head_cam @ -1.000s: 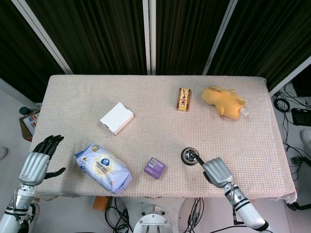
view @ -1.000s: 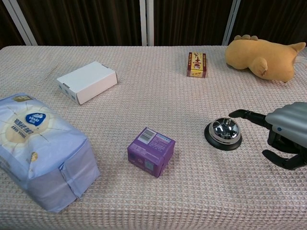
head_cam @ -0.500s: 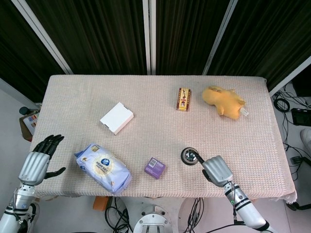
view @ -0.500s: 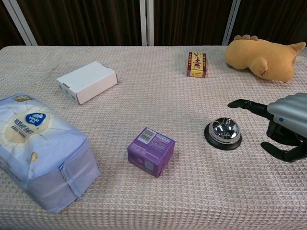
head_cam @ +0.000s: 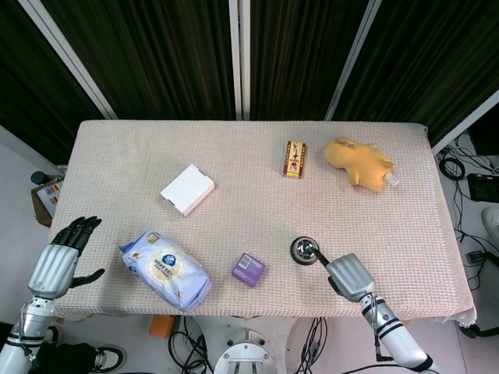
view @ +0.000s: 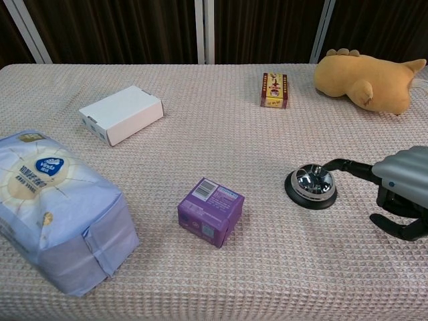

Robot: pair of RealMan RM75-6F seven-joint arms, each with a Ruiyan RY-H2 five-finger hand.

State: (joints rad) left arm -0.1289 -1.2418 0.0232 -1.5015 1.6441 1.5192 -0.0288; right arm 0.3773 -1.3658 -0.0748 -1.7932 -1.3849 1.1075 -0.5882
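A chrome desk bell (view: 311, 186) on a black base stands near the table's front right, also in the head view as the bell (head_cam: 304, 250). My right hand (view: 400, 189) hovers just right of it, one black finger stretched out so its tip reaches the bell's right edge, the others curled under; it holds nothing. The same right hand (head_cam: 348, 275) shows near the front edge in the head view. My left hand (head_cam: 58, 257) hangs off the table's front left corner, fingers spread and empty, left of a blue-white soft pack (head_cam: 165, 269).
A purple box (view: 210, 210) sits left of the bell, the big soft pack (view: 57, 208) at the front left. Further back lie a white box (view: 121, 114), a small red-yellow box (view: 274, 89) and a yellow plush toy (view: 369, 81). Dark curtains stand behind the table.
The right hand's outstretched finger has moved only slightly and is still at the bell. The left hand has not moved.
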